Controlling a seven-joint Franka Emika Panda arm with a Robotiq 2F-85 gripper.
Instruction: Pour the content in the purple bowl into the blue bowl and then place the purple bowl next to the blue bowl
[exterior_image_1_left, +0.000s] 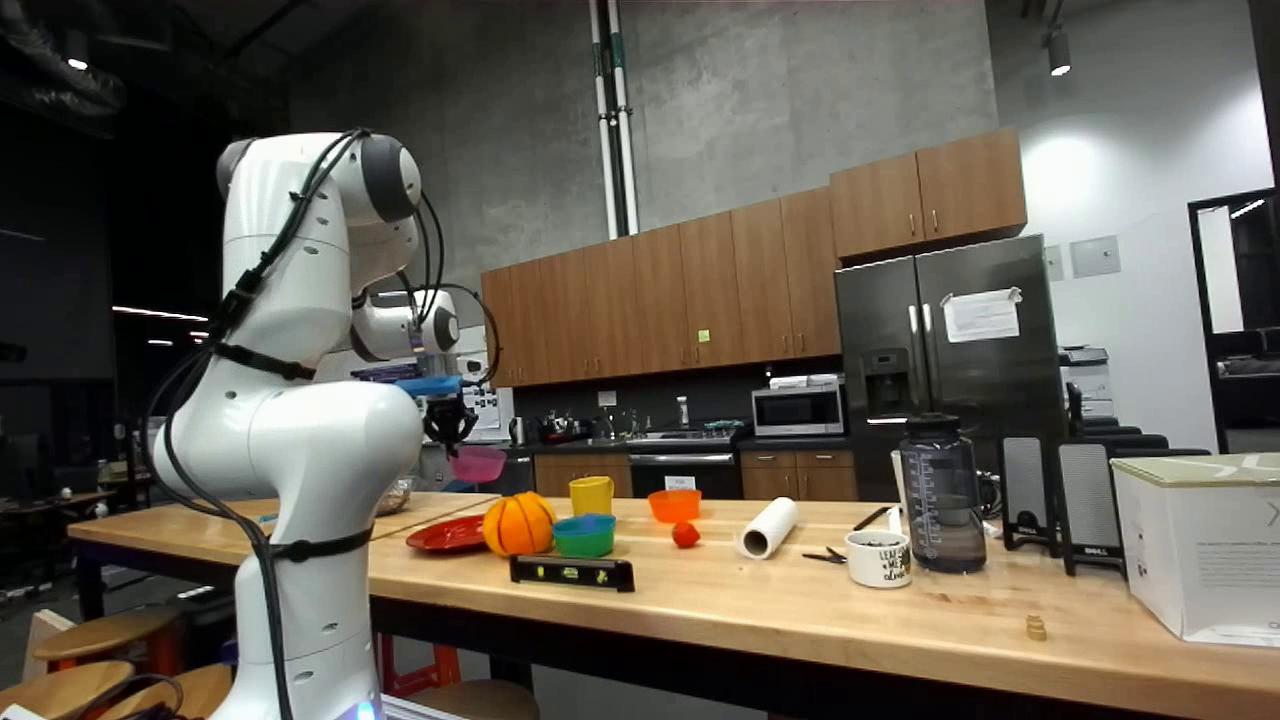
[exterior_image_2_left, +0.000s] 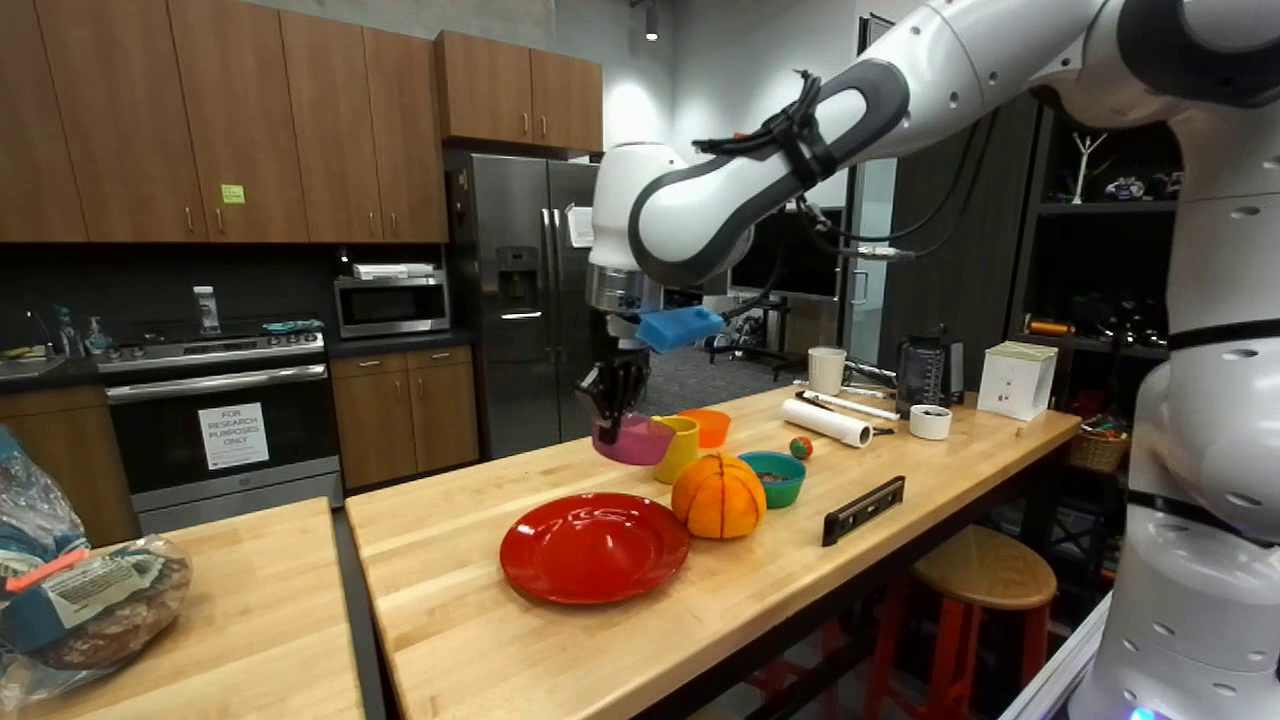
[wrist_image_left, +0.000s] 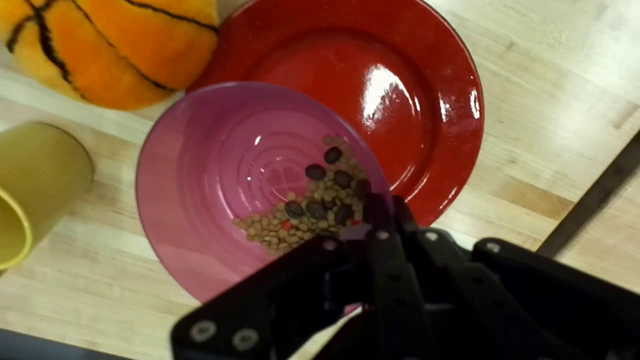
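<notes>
The purple bowl (wrist_image_left: 240, 145) hangs in the air, shown also in both exterior views (exterior_image_1_left: 477, 464) (exterior_image_2_left: 642, 441). It holds tan lentil-like pieces, dark beans and a few red bits, gathered on the side nearest my fingers. My gripper (wrist_image_left: 387, 205) is shut on its rim, one finger inside and one outside; it also shows in both exterior views (exterior_image_1_left: 450, 428) (exterior_image_2_left: 612, 410). A teal bowl (exterior_image_1_left: 584, 540), the likely blue bowl, stands on the table beside the orange ball and shows some content inside in an exterior view (exterior_image_2_left: 775, 478). It is out of the wrist view.
A red plate (exterior_image_2_left: 595, 550) and an orange plush ball (exterior_image_2_left: 718, 497) lie near the held bowl. A yellow cup (exterior_image_2_left: 680, 450), an orange bowl (exterior_image_2_left: 708, 427), a small red ball (exterior_image_2_left: 801, 447), a black level (exterior_image_2_left: 864, 510) and a paper roll (exterior_image_2_left: 828, 421) are on the table.
</notes>
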